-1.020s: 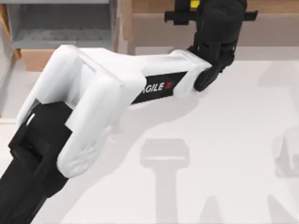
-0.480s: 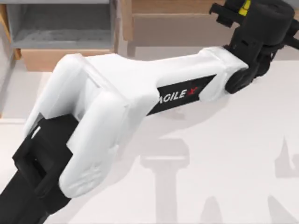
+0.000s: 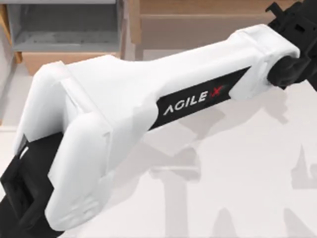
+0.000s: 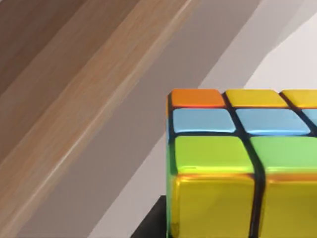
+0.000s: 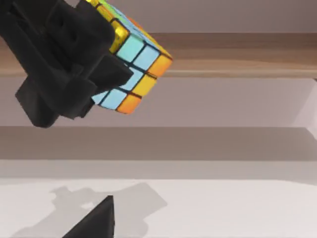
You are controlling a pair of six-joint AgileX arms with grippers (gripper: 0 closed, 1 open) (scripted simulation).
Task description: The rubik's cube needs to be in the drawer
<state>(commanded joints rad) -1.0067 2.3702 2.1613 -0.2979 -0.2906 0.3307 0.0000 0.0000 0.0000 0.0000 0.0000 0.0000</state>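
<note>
The rubik's cube (image 5: 136,59), with yellow, blue, orange and green tiles, hangs in the air in front of the long wooden shelf. My left gripper (image 5: 116,49) is shut on it. In the left wrist view the cube (image 4: 237,163) sits very close, with the shelf edge behind it. From above, the left arm's white forearm reaches across the table, and its black gripper (image 3: 297,22) is at the far right top corner. The drawer (image 3: 54,62) stands open at the top left, with a grey inside and a tan front panel. A dark tip of my right gripper (image 5: 99,218) shows low in its own wrist view.
The long brown shelf unit (image 3: 198,20) runs along the back edge, right of the drawer. White tabletop (image 3: 223,163) lies below the left arm, crossed by arm shadows.
The left arm has swung to the right along the shelf front, carrying the cube farther from the drawer. Its gripper has gone from top centre to the top right corner.
</note>
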